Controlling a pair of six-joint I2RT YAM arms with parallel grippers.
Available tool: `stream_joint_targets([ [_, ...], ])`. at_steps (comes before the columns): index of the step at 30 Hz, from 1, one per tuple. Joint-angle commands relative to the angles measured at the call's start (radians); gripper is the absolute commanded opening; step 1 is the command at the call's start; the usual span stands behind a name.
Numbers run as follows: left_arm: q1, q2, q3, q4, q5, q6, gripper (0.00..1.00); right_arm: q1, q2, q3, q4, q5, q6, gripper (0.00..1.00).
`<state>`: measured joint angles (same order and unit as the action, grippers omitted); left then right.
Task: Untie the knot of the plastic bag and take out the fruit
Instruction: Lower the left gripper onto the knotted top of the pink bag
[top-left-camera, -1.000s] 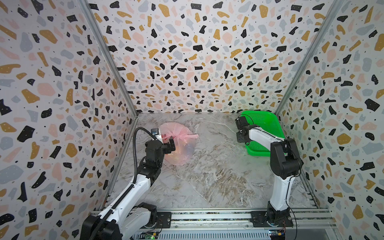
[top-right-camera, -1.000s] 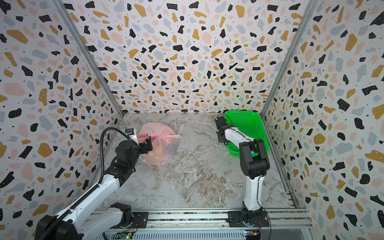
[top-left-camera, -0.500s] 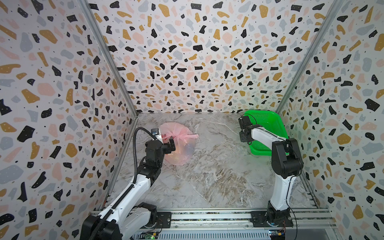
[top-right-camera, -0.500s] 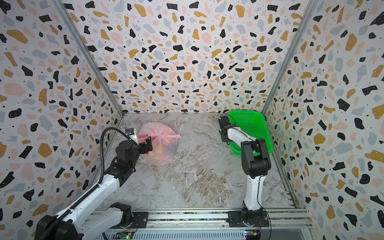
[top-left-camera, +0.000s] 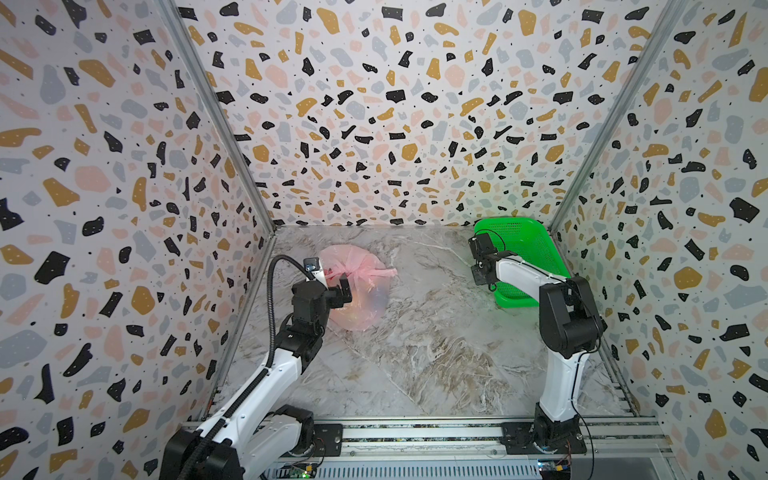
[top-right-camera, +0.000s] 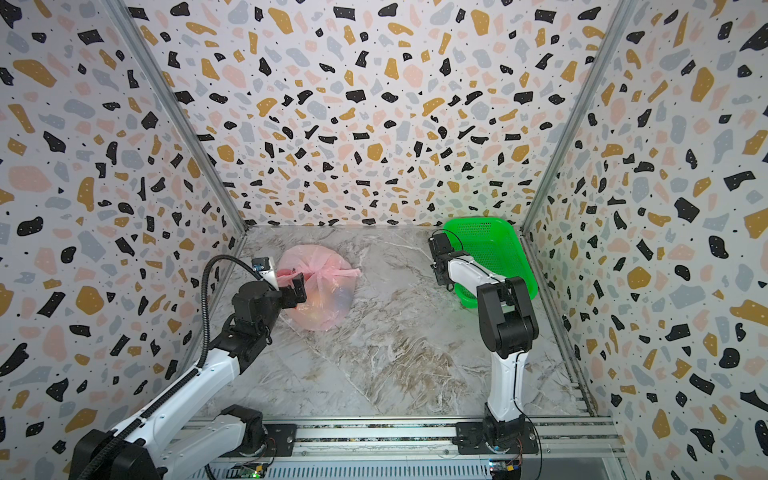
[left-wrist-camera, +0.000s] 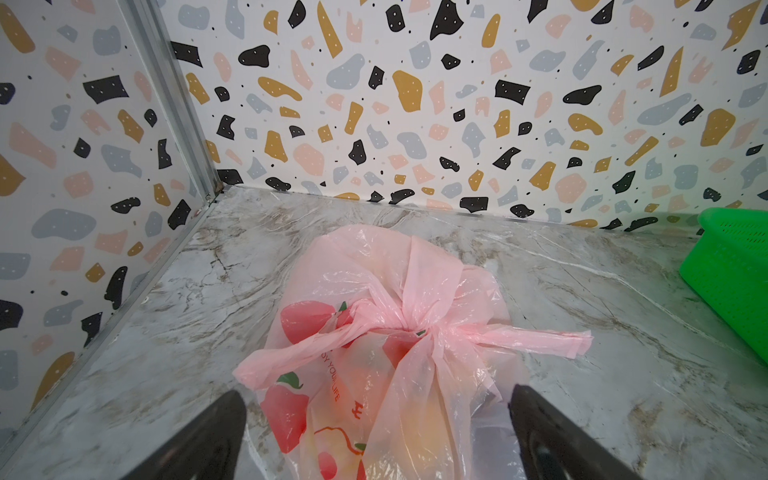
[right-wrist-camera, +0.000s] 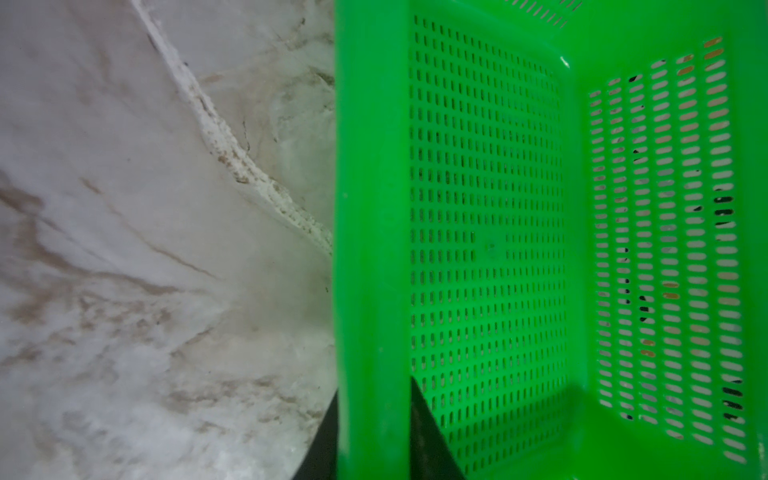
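- Bag (top-left-camera: 368, 305): lies on the table (top-left-camera: 419, 357) near the left wall, well apart from the basket (top-left-camera: 530, 249). It is thin translucent pink film, creased and glossy, printed with red fruit and slumped into a low mound.
- Knot (left-wrist-camera: 409, 328): sits on top of the bag, a finger-thick twisted bunch. One loop end (left-wrist-camera: 270, 365) trails toward the left gripper's side and the other (left-wrist-camera: 540, 338) lies flat, pointing toward the basket.
- Fruit (left-wrist-camera: 409, 428): inside the bag, seen only as dim orange and yellow patches through the film. Kinds and count cannot be told.
- Left gripper (left-wrist-camera: 376, 395): jaws wide, empty, poised above the near side of the bag with one finger to each side of it. No contact is evident.
- Right gripper (right-wrist-camera: 374, 390): jaws narrow, straddling the basket's rim (right-wrist-camera: 374, 166). Whether they clamp it cannot be told.
- Basket: stiff bright green plastic, with slotted mesh walls and a smooth rim; nothing is seen inside it.
- Handling, judged: the bag is light, limp and slippery, so it is likely to slide or lift as a whole if pulled by one arm. The film may stretch or tear under a hard tug.
- Hold, judged: a loop end close to the knot is the best purchase, with the bag body or the opposite loop pinned by the second arm. The fruit looks rounded and may roll once freed.
- Table: smooth marble-patterned sheet with slight wrinkles, offering little friction.
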<state>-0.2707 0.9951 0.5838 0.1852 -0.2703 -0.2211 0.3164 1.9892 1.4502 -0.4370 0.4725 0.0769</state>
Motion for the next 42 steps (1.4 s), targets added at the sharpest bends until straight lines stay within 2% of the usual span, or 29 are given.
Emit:
stream_joint_targets([
  [1, -0.003, -0.010, 0.000, 0.023, -0.007, 0.006, 1.00, 0.011, -0.037, 0.012, -0.015, 0.000, 0.001, 0.36],
  [7, -0.004, 0.024, 0.079, -0.099, -0.041, -0.009, 1.00, 0.039, -0.108, 0.059, -0.090, -0.051, 0.036, 0.56],
  [12, -0.004, 0.129, 0.246, -0.338, -0.058, -0.054, 1.00, 0.080, -0.195, 0.056, -0.143, -0.080, 0.082, 0.64],
  [18, -0.005, 0.282, 0.421, -0.551, -0.006, -0.115, 0.96, 0.115, -0.294, 0.027, -0.170, -0.151, 0.123, 0.65],
  [26, -0.036, 0.416, 0.446, -0.561, 0.074, -0.151, 0.91, 0.124, -0.330, 0.043, -0.183, -0.181, 0.130, 0.66],
  [30, -0.067, 0.452, 0.435, -0.521, 0.052, -0.147, 0.92, 0.124, -0.334, 0.052, -0.178, -0.189, 0.132, 0.66],
  [35, -0.074, 0.556, 0.479, -0.531, 0.057, -0.159, 0.92, 0.124, -0.334, 0.046, -0.171, -0.200, 0.141, 0.66],
  [42, -0.079, 0.630, 0.498, -0.456, 0.024, -0.167, 0.90, 0.124, -0.351, 0.021, -0.151, -0.198, 0.137, 0.66],
])
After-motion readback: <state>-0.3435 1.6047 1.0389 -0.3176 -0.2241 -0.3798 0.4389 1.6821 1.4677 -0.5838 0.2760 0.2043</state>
